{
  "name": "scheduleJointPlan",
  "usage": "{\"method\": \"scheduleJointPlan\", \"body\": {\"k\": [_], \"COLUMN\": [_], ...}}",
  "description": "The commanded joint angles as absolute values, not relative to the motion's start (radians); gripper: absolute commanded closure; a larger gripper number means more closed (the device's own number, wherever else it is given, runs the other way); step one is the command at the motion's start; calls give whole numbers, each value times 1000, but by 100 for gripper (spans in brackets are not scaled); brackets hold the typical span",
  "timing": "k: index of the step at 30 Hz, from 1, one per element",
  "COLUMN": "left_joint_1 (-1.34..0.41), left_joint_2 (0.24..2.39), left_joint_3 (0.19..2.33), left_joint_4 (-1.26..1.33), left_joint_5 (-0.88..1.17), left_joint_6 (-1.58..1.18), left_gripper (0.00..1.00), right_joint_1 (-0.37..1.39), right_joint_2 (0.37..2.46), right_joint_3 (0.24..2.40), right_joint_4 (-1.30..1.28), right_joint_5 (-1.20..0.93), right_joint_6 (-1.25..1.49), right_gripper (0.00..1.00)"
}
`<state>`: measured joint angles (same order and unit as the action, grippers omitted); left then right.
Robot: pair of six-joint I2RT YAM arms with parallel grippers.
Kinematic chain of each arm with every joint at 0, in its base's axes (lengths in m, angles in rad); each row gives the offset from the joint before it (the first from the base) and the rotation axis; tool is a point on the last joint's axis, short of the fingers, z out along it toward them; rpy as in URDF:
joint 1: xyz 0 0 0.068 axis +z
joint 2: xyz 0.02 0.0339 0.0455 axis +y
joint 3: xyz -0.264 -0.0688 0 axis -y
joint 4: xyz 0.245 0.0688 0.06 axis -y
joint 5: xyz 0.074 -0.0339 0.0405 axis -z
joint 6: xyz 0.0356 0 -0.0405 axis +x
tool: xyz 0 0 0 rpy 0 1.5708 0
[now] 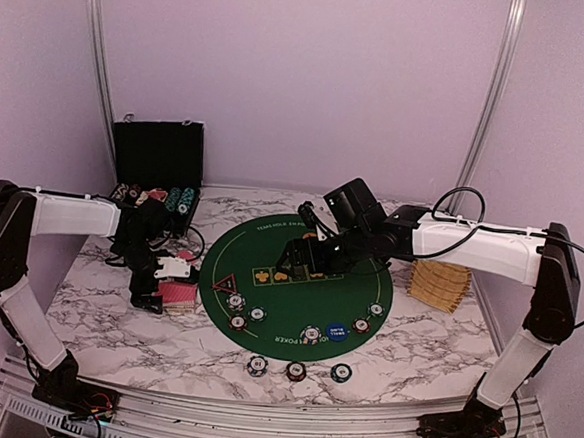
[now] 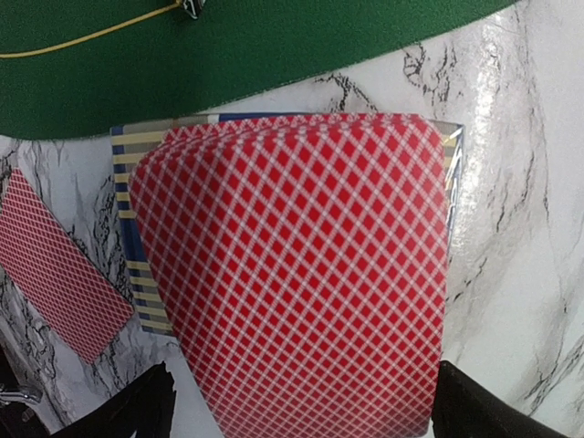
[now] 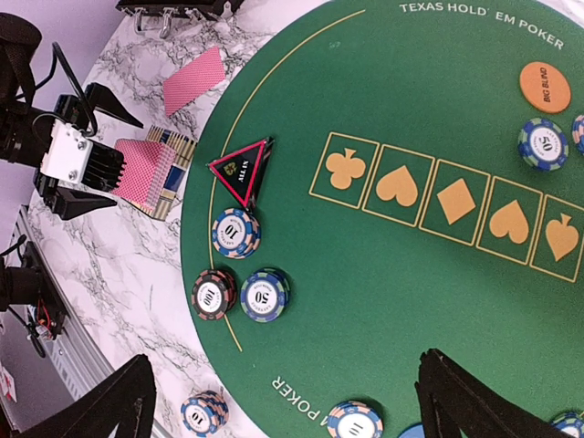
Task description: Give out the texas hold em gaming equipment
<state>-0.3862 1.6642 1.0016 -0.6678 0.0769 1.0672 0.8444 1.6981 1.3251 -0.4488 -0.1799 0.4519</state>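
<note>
The left gripper (image 2: 306,401) hangs with its two fingers spread wide and the deck of cards between them. The deck of cards (image 2: 301,274), red backs up, lies directly below it with its near edge running between the fingertips. Whether either finger touches the deck cannot be told. The deck rests on a striped box (image 2: 137,155) that shows beyond it and on the gripper's left side. Further left, a single card (image 2: 55,265) lies flat on the marble table (image 2: 520,228). The green mat (image 2: 228,55) starts just ahead of the deck. The right gripper (image 3: 287,401) is also spread, but empty, hovering above the mat. The red-rimmed triangle (image 3: 242,169) sits ahead of it and to its left, with three chips (image 3: 235,232) nearer to the left finger. An orange button (image 3: 545,87) lies far ahead on its right. The blue button (image 1: 335,331) sits on the mat's near part, seen from above. With chips and buttons laid out, the step in hand looks like dealing, starting with the left gripper taking the deck. The next move calls for closing the left gripper. The fingers would then close on the top card alone, which is thin and slippery. A gentle squeeze seems wiser than a hard one on the stack, which could fan out or slide off its box.
</note>
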Motion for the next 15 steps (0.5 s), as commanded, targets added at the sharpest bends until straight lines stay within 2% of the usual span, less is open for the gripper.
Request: {"method": "scheduleJointPlan", "body": {"k": [1,15], "left_joint_1": [-391,-394], "left_joint_2": [1684,1709], "left_joint_3": [1017,1000], "left_joint_4": [-646,-616], "left_joint_5": [77,77], "left_joint_6": [1076,1096], "left_gripper": [1,1], "right_joint_1": [854,853], "right_joint_2": [1687,1694], "right_joint_3": [1324,1313], "right_joint_4": [-428,-419], "right_joint_5": [-191,-193], "right_joint_6": [451,459], "right_gripper": [2,3]}}
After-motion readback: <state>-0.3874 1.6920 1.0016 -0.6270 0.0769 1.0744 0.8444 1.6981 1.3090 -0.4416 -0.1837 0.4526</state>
